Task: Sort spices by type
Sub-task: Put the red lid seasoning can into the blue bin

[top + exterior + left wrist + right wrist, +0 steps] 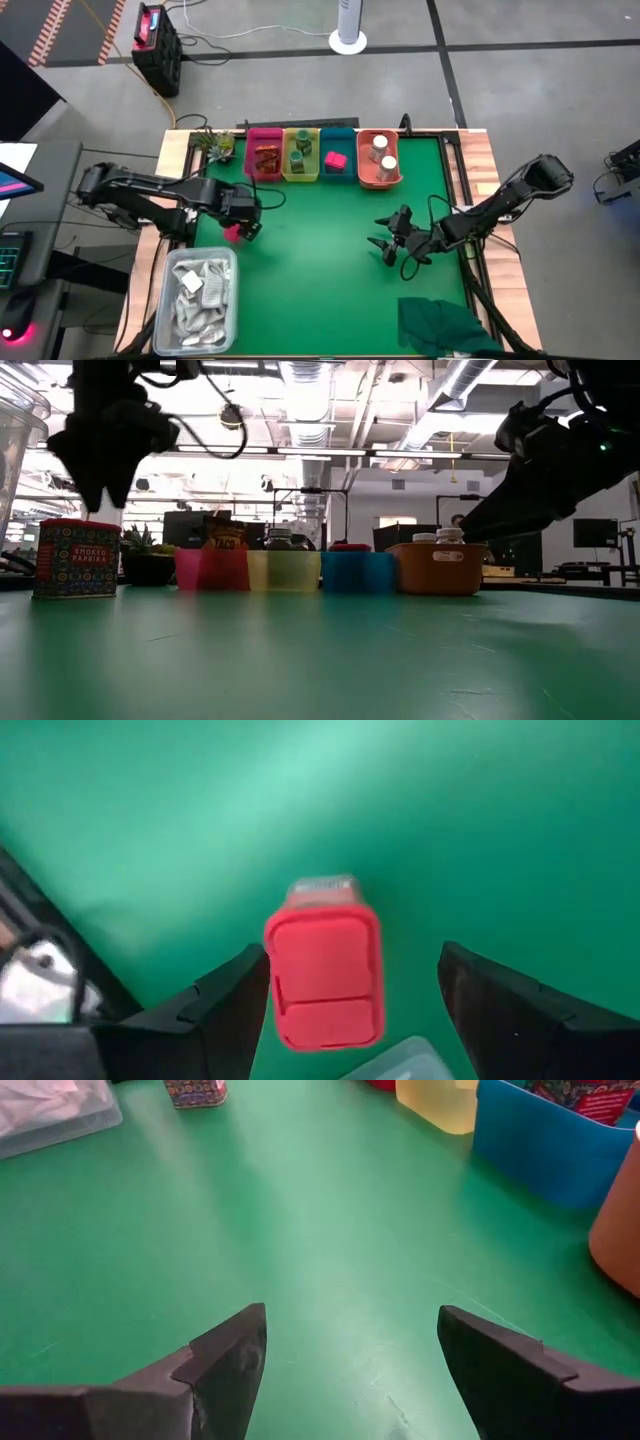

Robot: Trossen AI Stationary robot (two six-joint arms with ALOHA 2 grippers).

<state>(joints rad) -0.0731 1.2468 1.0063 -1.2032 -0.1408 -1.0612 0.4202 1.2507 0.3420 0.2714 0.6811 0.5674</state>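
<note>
The left gripper [238, 226] hangs open over a red-lidded paprika tin [322, 975], a square box with patterned sides standing upright on the smooth green mat [320, 260]; its fingers flank the tin without touching. The tin stands near the clear plastic tub [200, 300], well apart from the row of coloured bins [322, 155]. The right gripper [392, 250] is open and empty, nearer the dark cloth [445, 325].

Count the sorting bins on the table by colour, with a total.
Pink bin: 1
Yellow bin: 1
Blue bin: 1
Orange bin: 1
Total: 4
</note>
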